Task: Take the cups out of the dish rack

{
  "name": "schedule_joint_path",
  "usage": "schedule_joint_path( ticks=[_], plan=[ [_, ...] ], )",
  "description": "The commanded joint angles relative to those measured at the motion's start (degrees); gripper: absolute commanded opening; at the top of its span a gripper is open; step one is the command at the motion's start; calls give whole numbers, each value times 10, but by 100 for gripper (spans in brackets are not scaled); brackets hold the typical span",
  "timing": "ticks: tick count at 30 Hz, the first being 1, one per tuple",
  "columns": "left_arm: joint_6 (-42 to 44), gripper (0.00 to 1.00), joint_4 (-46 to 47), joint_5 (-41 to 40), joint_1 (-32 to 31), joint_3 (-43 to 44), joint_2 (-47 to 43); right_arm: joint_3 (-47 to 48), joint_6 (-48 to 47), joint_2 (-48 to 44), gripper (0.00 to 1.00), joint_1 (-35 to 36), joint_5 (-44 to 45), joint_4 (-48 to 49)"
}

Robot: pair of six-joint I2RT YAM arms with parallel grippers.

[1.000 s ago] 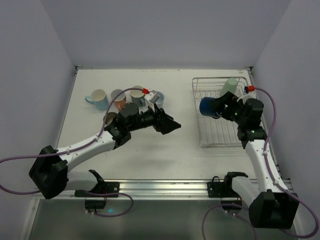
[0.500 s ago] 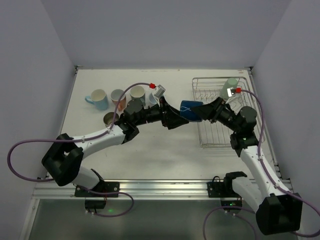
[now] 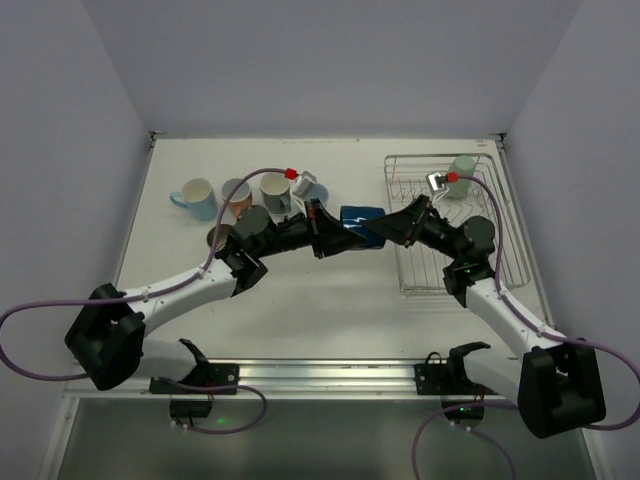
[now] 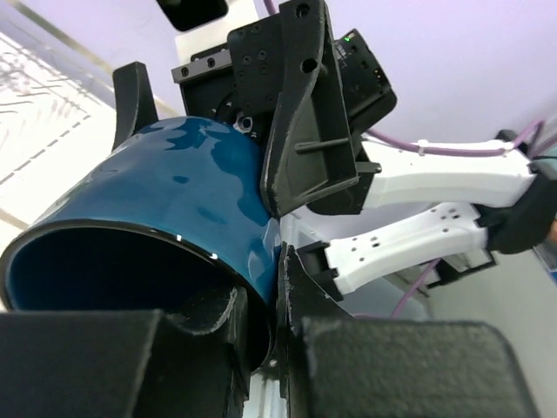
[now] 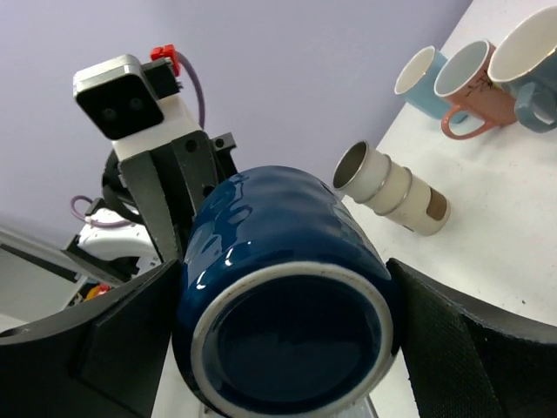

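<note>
A dark blue cup (image 3: pixel 360 226) hangs on its side in mid-air between both arms, left of the dish rack (image 3: pixel 440 272). My left gripper (image 3: pixel 336 238) is shut on its rim; in the left wrist view one finger (image 4: pixel 204 318) sits inside the cup (image 4: pixel 174 200) and the other presses its outer wall. My right gripper (image 3: pixel 393 228) is at the cup's base (image 5: pixel 287 348), its fingers (image 5: pixel 452 348) spread wide on either side. A pale green cup (image 3: pixel 461 170) stands in the rack's far corner.
Several cups stand on the table at the back left: light blue (image 3: pixel 197 197), salmon pink (image 3: pixel 237 196), cream (image 3: pixel 275 190). A brown-and-cream cup (image 5: pixel 392 190) stands upright near them. The two arms meet over the table's middle.
Both arms shifted slightly left with the blue cup. The left gripper closed on the cup's rim, and the right gripper's fingers spread wider around its base.
</note>
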Motion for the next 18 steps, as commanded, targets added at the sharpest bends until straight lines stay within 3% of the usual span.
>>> schedule_joint_path(
  ticks=[1,2,4,5,8,11,18],
  plan=[
    [114,0,-87,-83,-6,-4,-65,-7,7,8,99,2,32,23],
    [159,0,-183,-104,-6,2,-79,1,-23,5,99,1,39,6],
    [198,0,-268,-175,-6,20,-115,17,-68,-8,99,0,75,-88],
    [232,0,-356,-199,-6,29,-123,37,-129,-22,99,1,96,-176],
    [275,0,-505,-293,-6,65,-144,68,-222,-45,99,1,199,-290],
    [302,0,-596,-368,-7,93,-136,82,-266,-53,99,1,239,-357],
    [327,0,-668,-450,-6,122,-48,98,-323,-70,99,0,272,-409]
  ],
)
